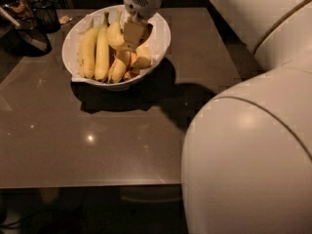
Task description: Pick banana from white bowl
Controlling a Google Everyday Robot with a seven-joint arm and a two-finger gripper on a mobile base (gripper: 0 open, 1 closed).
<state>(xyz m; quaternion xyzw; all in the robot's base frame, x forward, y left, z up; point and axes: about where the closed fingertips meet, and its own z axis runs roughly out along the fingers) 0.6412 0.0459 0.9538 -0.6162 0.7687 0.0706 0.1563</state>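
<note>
White bowl [162,35] holds the banana [114,33], the end effector [129,47] at it, grip impossible to tell.

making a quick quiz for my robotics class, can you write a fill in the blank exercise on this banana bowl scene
1. The white bowl stands on a brown ____.
2. The gripper reaches into the bowl from ____, though whether it grips the curved banana is impossible to tell.
3. That banana's peel is ____ in colour.
Missing words: table; above; yellow.
</note>
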